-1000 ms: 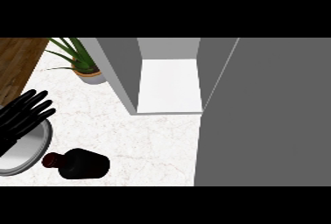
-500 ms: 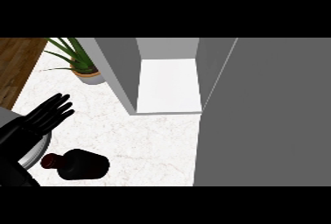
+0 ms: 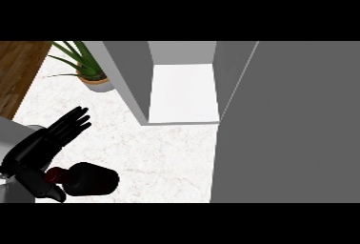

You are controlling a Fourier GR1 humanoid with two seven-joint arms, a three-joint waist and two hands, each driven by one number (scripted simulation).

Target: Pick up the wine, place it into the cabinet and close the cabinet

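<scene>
Left hand (image 3: 38, 148), fingers straight, wine (image 3: 91, 179) standing below them beside the thumb, open cabinet (image 3: 184, 90) up and right of fingertips

I am working from a single head view, which is looking steeply down from above onto the white tabletop (image 3: 162, 152), near enough that the marble is filling most of the left half. The camera is facing forward toward the open cabinet (image 3: 183, 93), whose pale shelf is sitting at upper centre, while a broad grey panel (image 3: 295, 124) is covering the whole right side. A potted plant (image 3: 88, 71) and a strip of wooden floor (image 3: 17, 71) are marking the far left corner, and the left hand (image 3: 38, 147) is showing at the lower left edge.
</scene>
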